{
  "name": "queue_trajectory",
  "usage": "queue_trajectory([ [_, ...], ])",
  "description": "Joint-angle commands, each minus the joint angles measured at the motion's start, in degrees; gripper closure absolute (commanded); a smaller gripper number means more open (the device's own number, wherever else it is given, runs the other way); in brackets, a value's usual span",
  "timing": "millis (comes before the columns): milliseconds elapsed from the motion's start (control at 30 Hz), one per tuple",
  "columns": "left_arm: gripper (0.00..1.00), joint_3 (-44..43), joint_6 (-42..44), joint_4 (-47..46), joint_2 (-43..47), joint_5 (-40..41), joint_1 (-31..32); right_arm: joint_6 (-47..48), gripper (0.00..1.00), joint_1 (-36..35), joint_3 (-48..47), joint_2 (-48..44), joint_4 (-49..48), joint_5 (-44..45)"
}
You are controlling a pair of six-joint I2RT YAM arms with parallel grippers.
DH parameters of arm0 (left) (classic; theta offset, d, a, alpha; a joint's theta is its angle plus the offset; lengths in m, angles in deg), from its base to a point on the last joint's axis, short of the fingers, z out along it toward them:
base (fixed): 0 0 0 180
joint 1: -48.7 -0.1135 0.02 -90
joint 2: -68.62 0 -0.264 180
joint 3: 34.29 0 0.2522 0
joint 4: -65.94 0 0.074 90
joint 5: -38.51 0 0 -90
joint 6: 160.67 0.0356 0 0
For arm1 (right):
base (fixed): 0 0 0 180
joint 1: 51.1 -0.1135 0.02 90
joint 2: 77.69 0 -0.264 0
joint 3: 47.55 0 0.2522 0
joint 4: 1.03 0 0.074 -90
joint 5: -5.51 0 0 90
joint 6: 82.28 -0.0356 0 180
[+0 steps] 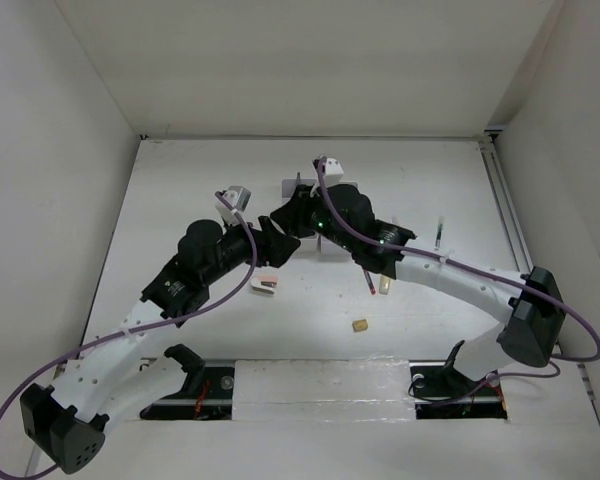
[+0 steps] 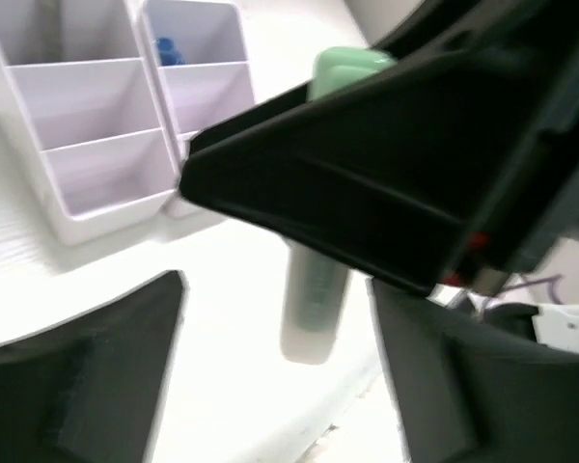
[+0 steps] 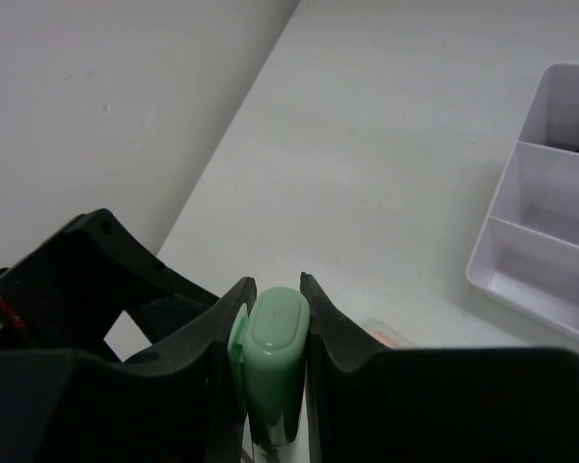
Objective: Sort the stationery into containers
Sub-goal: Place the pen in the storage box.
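My right gripper (image 3: pixel 275 294) is shut on a pale marker-like stick with a mint-green cap (image 3: pixel 273 338). It holds the stick upright above the table. In the left wrist view the same stick (image 2: pixel 314 289) hangs below the right gripper's black body, between my left gripper's (image 2: pixel 270 333) open, empty fingers (image 2: pixel 87 386). The white containers (image 2: pixel 96 145) stand just beyond, with a blue cap (image 2: pixel 166 50) in a far compartment. They also show at the right of the right wrist view (image 3: pixel 545 260). In the top view both grippers (image 1: pixel 283 232) meet in front of the containers (image 1: pixel 292 186).
A white-pink stapler (image 1: pixel 265 285) lies under the left arm. A tan eraser cube (image 1: pixel 360 325) sits nearer the front. A small pale item (image 1: pixel 385 286) and a thin reddish pen (image 1: pixel 368 285) lie under the right arm. White walls enclose the table.
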Motion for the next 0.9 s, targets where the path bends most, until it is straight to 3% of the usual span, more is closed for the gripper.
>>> queue_trajectory([
  [0,0.19,0.05,-0.25,-1.55,0.03,3.88,-0.33,0.92,1.00,0.42,-0.72,-1.30,-2.74,-2.93],
  [33,0.00,0.05,-0.77,-1.03,0.55,4.67,-0.33,0.92,1.00,1.12,0.06,-1.29,-4.84,-4.33],
  [167,0.00,0.58,-0.78,0.47,1.70,5.20,-0.33,4.51,1.00,4.02,1.13,-1.29,-10.64,-7.42],
  [367,0.00,-6.27,-1.92,13.72,2.22,7.30,-0.33,16.71,1.00,11.23,1.65,2.83,-23.64,-13.47],
  [500,0.00,-12.24,1.40,24.45,3.45,11.44,-0.33,25.93,1.00,15.71,-2.20,9.59,-29.19,-26.10],
  [533,0.00,-12.95,2.46,25.60,4.93,12.57,-0.33,27.97,1.00,17.02,-3.17,11.08,-29.72,-34.15],
  [667,0.00,-12.27,6.07,26.49,11.17,14.52,-0.33,33.17,1.00,19.05,-7.48,17.15,-29.56,-44.31],
  [867,0.00,-7.60,7.48,21.48,20.32,7.23,-0.33,35.11,1.00,21.43,-14.86,23.48,-25.00,-52.23],
])
